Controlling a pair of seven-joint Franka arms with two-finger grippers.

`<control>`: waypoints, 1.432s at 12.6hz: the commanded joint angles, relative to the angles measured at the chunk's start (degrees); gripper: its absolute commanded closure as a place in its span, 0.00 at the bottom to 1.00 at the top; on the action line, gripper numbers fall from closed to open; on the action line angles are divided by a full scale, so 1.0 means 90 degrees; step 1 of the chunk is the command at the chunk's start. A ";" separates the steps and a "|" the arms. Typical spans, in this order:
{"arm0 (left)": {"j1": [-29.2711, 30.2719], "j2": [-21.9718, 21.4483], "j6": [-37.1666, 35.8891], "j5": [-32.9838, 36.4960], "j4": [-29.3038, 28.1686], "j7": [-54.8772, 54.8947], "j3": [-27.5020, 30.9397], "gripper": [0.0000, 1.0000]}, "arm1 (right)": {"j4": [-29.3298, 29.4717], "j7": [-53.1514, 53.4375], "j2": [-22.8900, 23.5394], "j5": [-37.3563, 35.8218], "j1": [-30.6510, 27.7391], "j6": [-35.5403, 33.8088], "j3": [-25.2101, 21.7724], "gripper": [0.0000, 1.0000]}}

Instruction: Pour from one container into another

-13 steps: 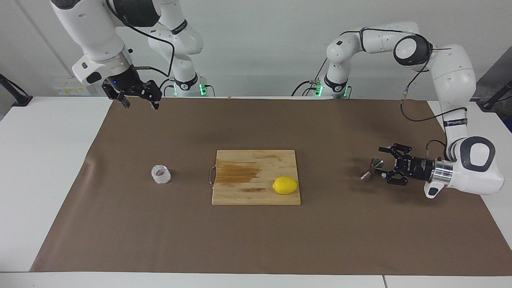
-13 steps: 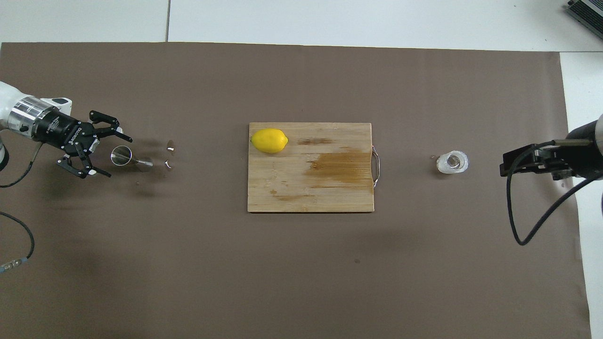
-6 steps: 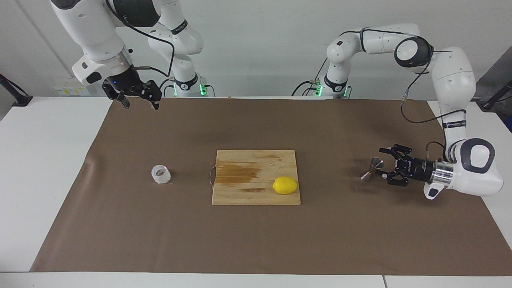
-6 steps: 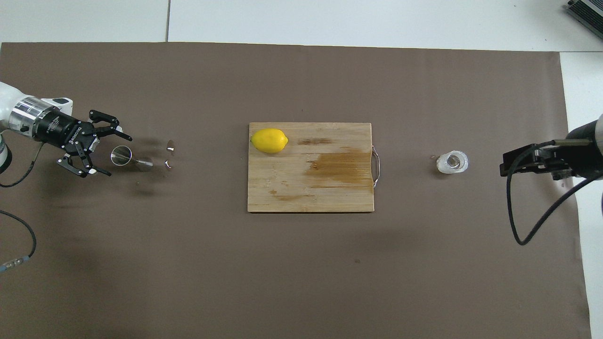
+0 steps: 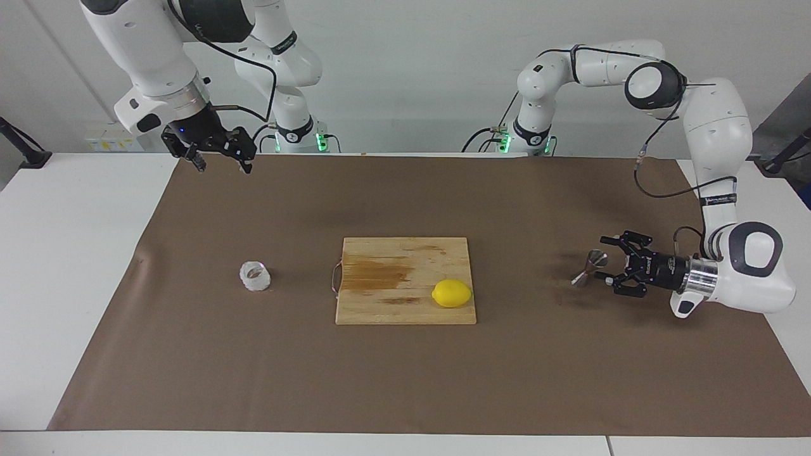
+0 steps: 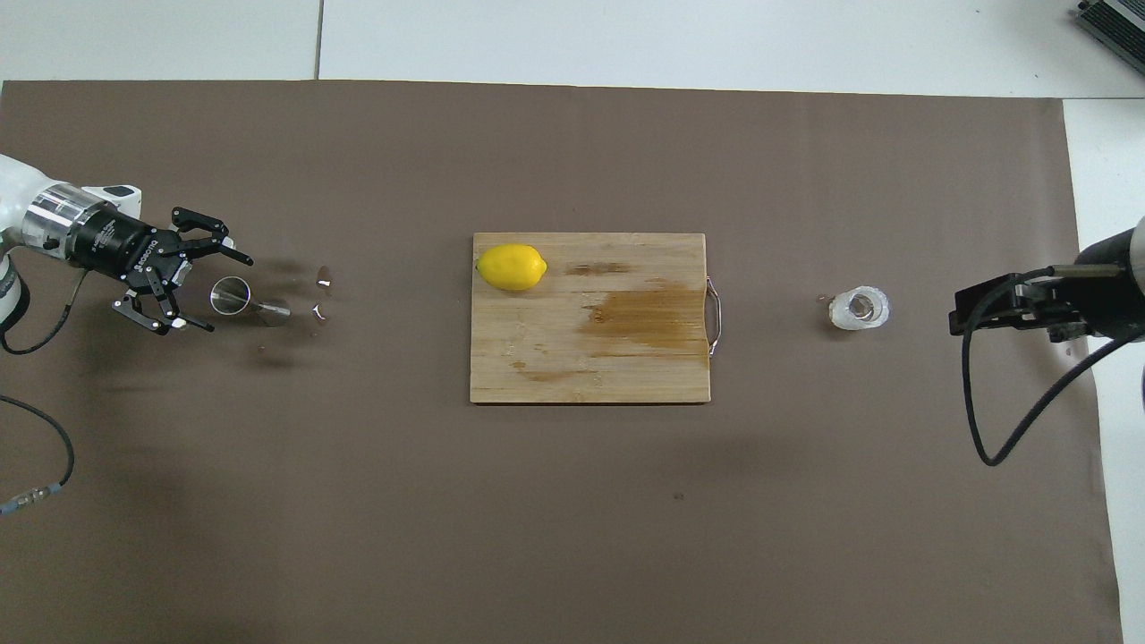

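Observation:
The clear faceted glass cup [image 5: 255,276] [image 6: 859,308] stands on the brown mat toward the right arm's end of the table, beside the board's handle. The steel jigger [image 5: 592,266] [image 6: 237,298] stands toward the left arm's end. My left gripper [image 5: 602,258] [image 6: 232,295] lies low and level, open, one finger on each side of the jigger without closing on it. High over the right arm's end of the mat hangs my right gripper [image 5: 224,167], open and empty; that arm waits.
A wooden cutting board [image 5: 405,310] [image 6: 626,380] with a dark wet stain lies mid-table, with a lemon [image 5: 452,293] [image 6: 511,267] on it. The left arm's cable [image 6: 40,447] hangs above the mat. Small shiny specks [image 6: 322,286] lie by the jigger.
The left arm's elbow and forearm have shifted slightly; its gripper has barely moved and stays open around the jigger. The right arm, cup and jigger have not moved.

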 commanded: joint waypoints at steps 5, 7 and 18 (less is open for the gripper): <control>0.0011 0.0339 -0.0096 0.0538 0.0330 -0.0008 -0.0261 0.00 | -0.0008 0.0042 -0.0011 0.0170 -0.0058 -0.0033 0.0023 0.00; 0.0011 0.0359 -0.0115 0.0568 0.0330 0.0002 -0.0271 0.00 | -0.0008 0.0042 -0.0011 0.0170 -0.0058 -0.0033 0.0023 0.00; 0.0314 0.0515 -0.0076 0.0783 0.0369 0.0002 -0.0564 0.00 | -0.0018 0.0042 -0.0011 0.0170 -0.0058 -0.0033 0.0023 0.00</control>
